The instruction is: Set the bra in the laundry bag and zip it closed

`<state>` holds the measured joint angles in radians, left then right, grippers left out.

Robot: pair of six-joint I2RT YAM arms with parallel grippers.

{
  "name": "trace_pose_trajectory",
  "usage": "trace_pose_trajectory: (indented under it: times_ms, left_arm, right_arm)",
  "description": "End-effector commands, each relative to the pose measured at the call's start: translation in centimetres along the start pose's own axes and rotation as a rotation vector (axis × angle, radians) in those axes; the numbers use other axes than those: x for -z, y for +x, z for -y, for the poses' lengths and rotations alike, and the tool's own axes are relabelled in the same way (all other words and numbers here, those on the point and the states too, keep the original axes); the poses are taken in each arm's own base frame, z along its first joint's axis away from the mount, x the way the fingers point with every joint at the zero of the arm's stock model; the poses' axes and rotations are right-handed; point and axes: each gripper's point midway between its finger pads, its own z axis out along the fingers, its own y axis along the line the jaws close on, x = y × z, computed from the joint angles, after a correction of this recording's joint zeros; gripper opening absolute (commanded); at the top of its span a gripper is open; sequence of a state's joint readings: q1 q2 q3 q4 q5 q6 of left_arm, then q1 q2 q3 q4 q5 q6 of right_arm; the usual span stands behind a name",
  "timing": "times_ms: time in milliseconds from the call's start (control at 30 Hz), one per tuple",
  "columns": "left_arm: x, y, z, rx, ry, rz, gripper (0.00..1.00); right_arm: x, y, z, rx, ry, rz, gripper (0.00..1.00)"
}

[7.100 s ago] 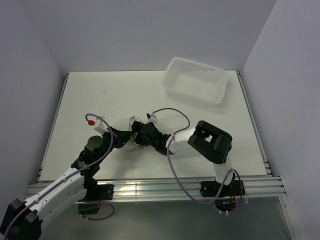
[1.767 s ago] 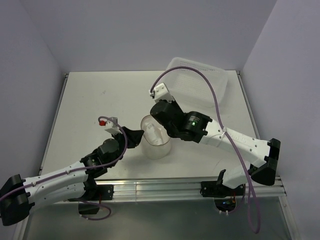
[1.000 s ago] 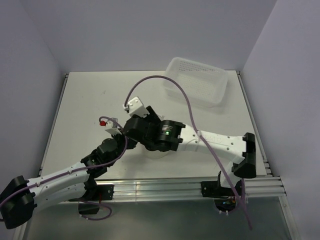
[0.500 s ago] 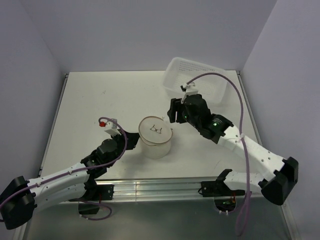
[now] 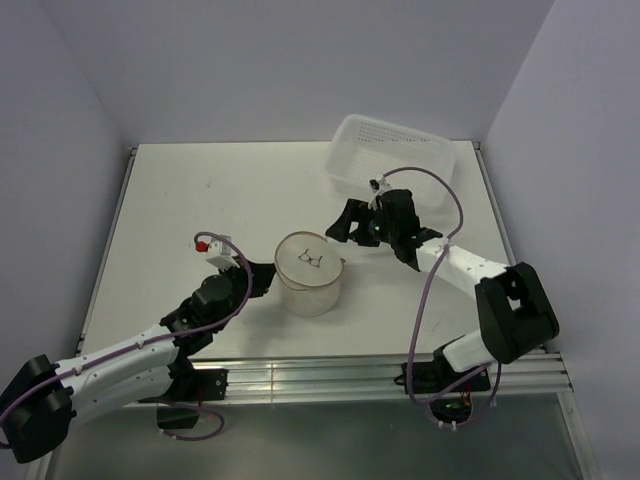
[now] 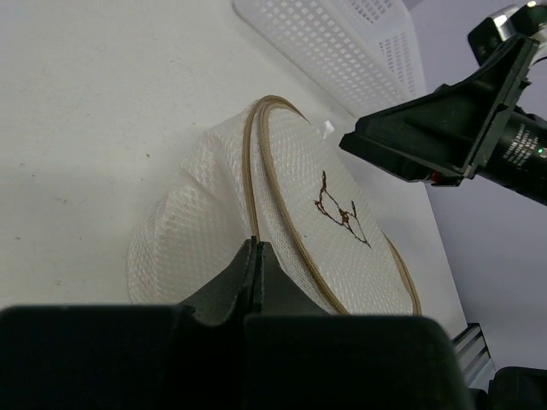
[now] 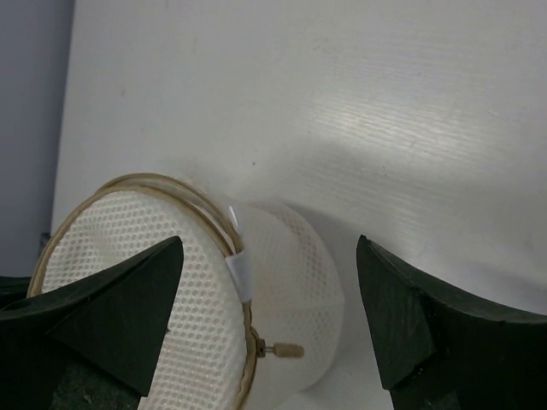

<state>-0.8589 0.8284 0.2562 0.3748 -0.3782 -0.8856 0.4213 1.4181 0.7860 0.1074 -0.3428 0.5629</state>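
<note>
One laundry bag (image 5: 310,275) tight between left jaws

We have the top camera fixed high behind the arm bases, facing forward and down over the whole table (image 5: 200,190). The left wrist camera sits low, very near the laundry bag (image 6: 291,231), facing across it toward the basket (image 6: 342,51). The right wrist camera looks steeply down, close beside the bag. All three share the bag; top and left wrist share the basket.

Even, bright overhead light — soft shadows; wrist views' near jaws blurred, dark.
</note>
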Motion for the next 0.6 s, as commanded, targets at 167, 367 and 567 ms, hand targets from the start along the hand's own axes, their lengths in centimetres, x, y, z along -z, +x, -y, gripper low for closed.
trace_pose_trajectory:
  times_ms: [167, 367, 567]
  left_arm:
    - [-0.3, -0.8, 0.4, 0.006, 0.023, 0.009, 0.00]
    - [-0.8, -1.4, -0.1, -0.005, 0.006, 0.019, 0.00]
    - [-2.1, -2.6, -0.2, -0.025, -0.007, 0.028, 0.00]
  right_arm:
    - [-1.5, 0.0, -3.4, -0.073, -0.260, -0.020, 0.81]
    - [-1.3, 1.2, -3.5, -0.128, -0.306, -0.046, 0.68]
    - [0.6, 1.5, -4.2, -0.152, -0.342, -0.006, 0.33]
